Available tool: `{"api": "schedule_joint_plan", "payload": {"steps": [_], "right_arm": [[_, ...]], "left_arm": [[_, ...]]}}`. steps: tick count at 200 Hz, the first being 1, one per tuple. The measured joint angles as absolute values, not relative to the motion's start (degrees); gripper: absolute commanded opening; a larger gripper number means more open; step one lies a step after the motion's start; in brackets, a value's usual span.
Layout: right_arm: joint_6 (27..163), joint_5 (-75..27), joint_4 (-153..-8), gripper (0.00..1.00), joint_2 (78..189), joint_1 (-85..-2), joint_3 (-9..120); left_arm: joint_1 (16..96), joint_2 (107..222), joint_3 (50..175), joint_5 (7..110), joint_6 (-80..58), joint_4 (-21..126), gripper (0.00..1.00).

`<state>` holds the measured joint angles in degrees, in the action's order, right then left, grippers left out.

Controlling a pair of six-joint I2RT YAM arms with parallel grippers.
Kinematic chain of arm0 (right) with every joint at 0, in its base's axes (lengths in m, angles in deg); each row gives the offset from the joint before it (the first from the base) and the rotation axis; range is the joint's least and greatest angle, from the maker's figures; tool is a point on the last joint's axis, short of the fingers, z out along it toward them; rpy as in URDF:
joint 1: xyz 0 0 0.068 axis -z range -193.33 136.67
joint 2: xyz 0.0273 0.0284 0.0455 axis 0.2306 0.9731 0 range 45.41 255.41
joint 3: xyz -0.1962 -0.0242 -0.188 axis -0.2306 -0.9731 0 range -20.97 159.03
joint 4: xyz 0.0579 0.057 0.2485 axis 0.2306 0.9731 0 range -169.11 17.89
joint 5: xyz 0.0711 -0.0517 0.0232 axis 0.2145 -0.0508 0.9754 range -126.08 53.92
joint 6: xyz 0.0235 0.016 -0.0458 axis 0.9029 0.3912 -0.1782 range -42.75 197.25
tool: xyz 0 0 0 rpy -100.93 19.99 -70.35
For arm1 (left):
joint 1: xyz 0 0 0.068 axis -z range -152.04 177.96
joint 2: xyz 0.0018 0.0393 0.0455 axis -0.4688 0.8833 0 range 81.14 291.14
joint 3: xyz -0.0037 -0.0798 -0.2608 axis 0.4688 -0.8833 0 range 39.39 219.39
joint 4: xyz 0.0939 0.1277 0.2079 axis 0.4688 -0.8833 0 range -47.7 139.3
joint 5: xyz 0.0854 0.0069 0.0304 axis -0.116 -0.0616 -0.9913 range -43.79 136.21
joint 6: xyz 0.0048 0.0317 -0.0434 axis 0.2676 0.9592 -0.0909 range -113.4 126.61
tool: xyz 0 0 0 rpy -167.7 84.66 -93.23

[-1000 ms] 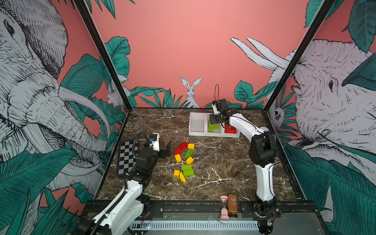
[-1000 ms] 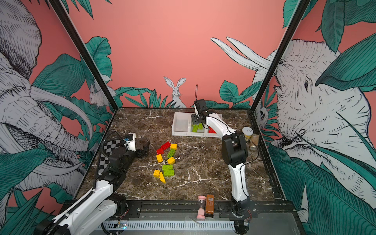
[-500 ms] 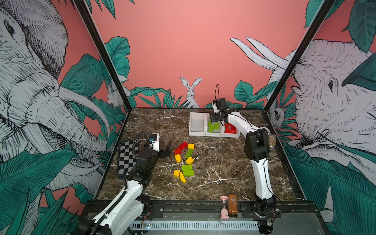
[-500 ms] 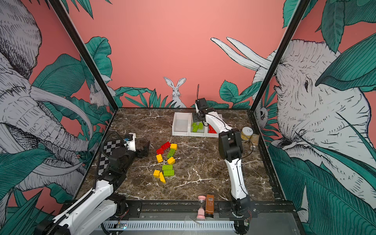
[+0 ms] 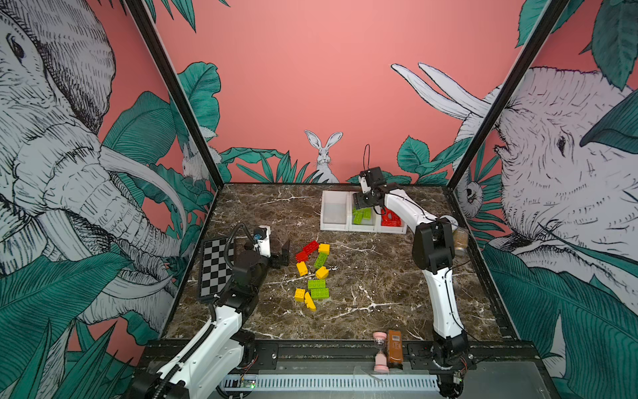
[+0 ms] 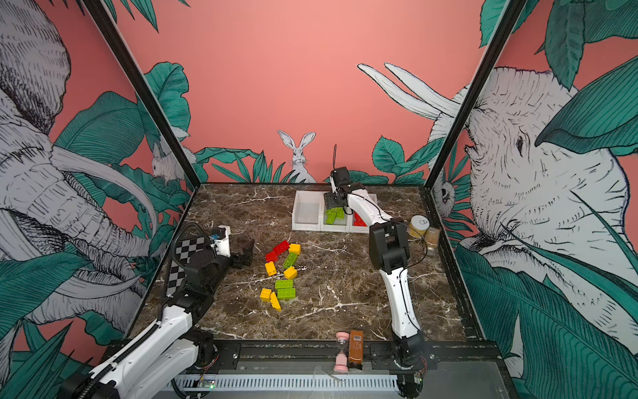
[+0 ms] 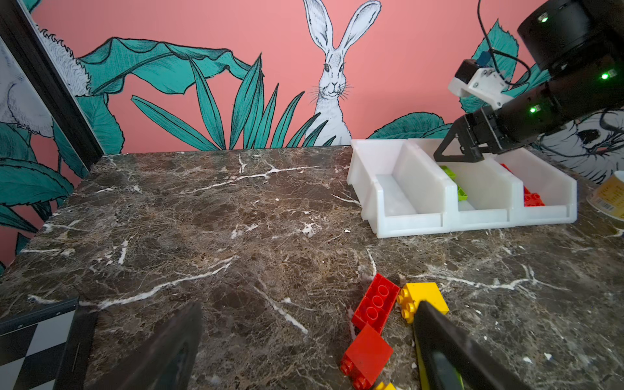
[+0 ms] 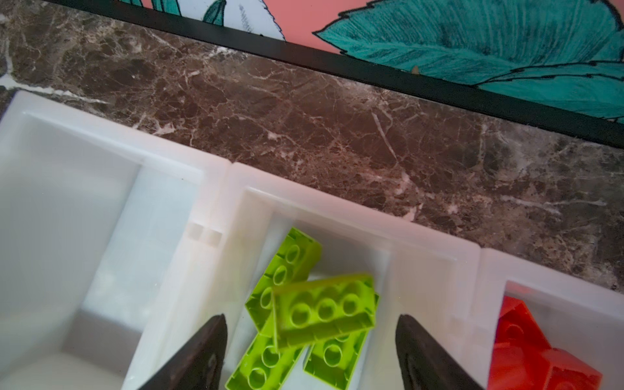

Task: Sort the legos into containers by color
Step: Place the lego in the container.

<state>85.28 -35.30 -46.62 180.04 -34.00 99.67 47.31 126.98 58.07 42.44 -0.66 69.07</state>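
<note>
No legible text anywhere, yellow label on the round jar at the far right carried print too small to read, brown bottle at the near edge bore a striped barcode-like label, characters unreadable

Bins: white. Legos: red, yellow, lime green. Table: brown marble, white veins. Board at 9 o'clock: black-and-white check. Walls: pink, teal leaves.
</note>
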Motion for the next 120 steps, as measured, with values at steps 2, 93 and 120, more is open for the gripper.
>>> {"api": "schedule_joint_plan", "payload": {"steps": [2,93,120], "right_arm": [[85.22,-35.26,-46.60,0.79,180.02,-34.00,99.65],[86.53,-30.30,-48.15,0.73,147.41,-44.07,66.69],[90.83,-28.72,-50.62,0.74,139.76,-54.21,57.27]], "left_arm": [[47.31,126.98,58.07,42.44,-0.66,69.07,0.98],[47.31,126.13,57.69,41.59,-0.68,69.09,0.98],[47.31,126.11,57.37,41.00,-0.71,69.11,0.98]]}}
